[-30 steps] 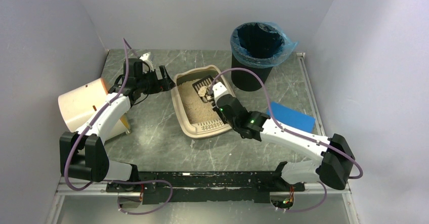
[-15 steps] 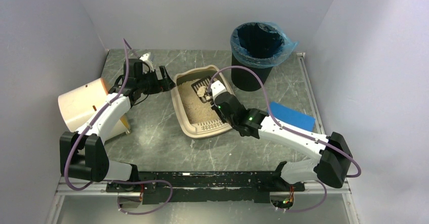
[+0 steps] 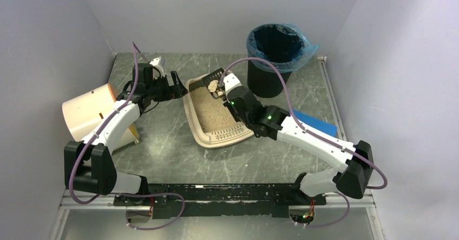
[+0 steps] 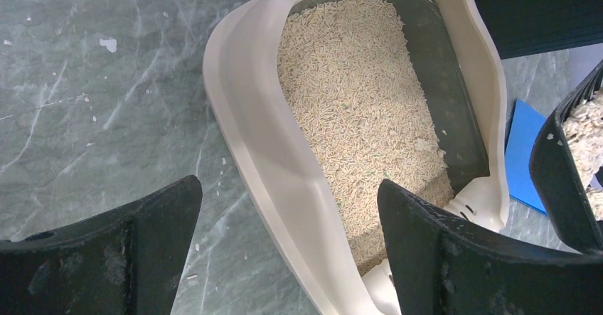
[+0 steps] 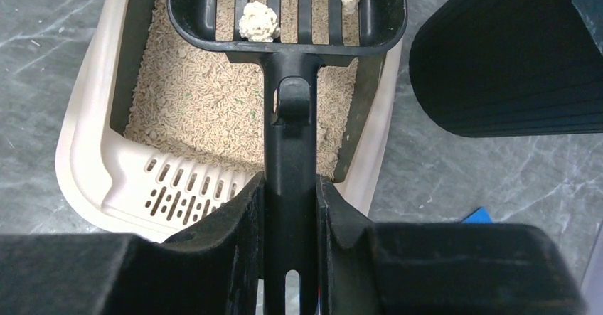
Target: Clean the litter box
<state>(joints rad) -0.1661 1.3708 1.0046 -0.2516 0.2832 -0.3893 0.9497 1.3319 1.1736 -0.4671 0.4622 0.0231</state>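
Note:
The beige litter box (image 3: 190,110) with tan litter (image 3: 214,110) and a slotted grate lip sits mid-table; it also shows in the left wrist view (image 4: 245,141) and the right wrist view (image 5: 85,166). My right gripper (image 5: 290,208) is shut on the handle of a black slotted scoop (image 5: 288,16), held above the box's far end with whitish clumps (image 5: 257,20) in it; in the top view the scoop (image 3: 215,80) is raised. My left gripper (image 3: 178,85) is open, its jaws either side of the box's left rim, not touching it.
A black round bin with a blue liner (image 3: 277,56) stands behind and right of the box, close to the scoop. A cream drum (image 3: 86,112) lies at the left. A blue flat sheet (image 3: 314,123) lies right of the box.
My right gripper has lifted the scoop with clumps out of the litter and moved it toward the far end of the box. The left arm has not moved.

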